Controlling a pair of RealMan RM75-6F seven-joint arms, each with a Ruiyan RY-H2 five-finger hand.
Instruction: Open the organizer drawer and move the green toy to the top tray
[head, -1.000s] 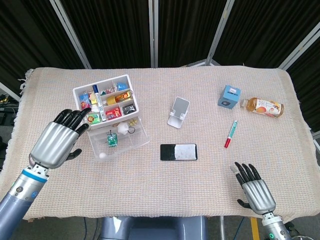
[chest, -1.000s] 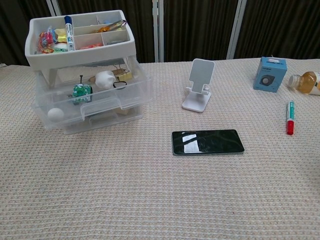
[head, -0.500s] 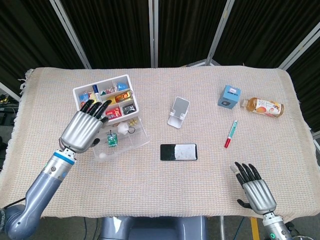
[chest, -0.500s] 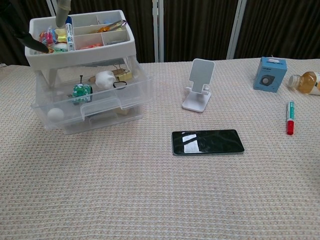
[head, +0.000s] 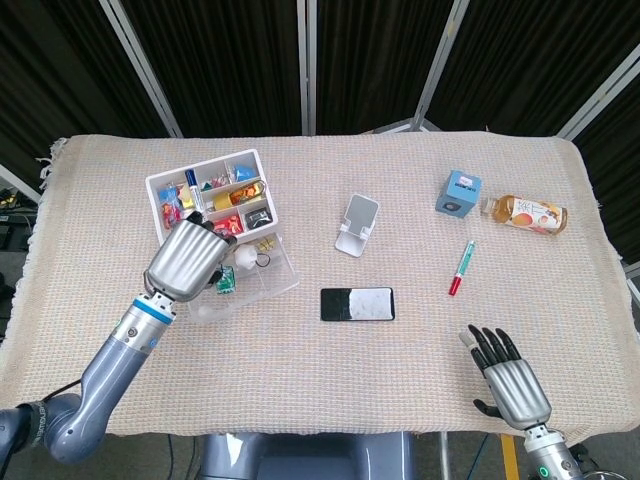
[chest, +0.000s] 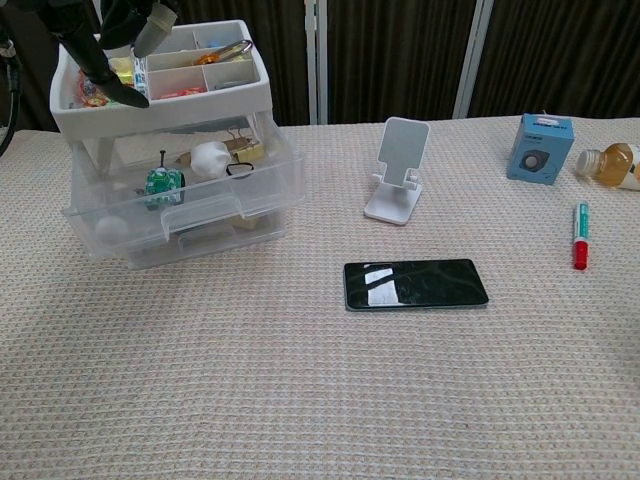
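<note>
Dark curtain panels with pale frames are seen behind a table (head: 420, 390) covered by a beige woven cloth. At the left part of the cloth a white organizer (chest: 255, 95) is placed, its clear drawer (chest: 240, 205) pulled out toward the front. Inside that drawer the green toy (chest: 163, 186) is seen, beside a white round piece (chest: 210, 157) and a black ring. The top tray (chest: 215, 92) is filled with small coloured items and a blue-capped marker. The left hand (head: 188, 258) is held over the drawer and the front edge of the tray, with its dark fingers (chest: 115, 85) curled partly closed; nothing is held in it, and the toy is not touched as far as can be told. The right hand (head: 508, 375) is held just above the cloth near the front right corner, fingers apart and extended, holding nothing. Toward the middle a white phone stand (head: 357, 224) is set, and a black phone (head: 357, 304) lies just in front of it. Further right a red and green pen (head: 461, 268), a blue box (head: 458, 192) and a lying bottle (head: 528, 213) are found.
</note>
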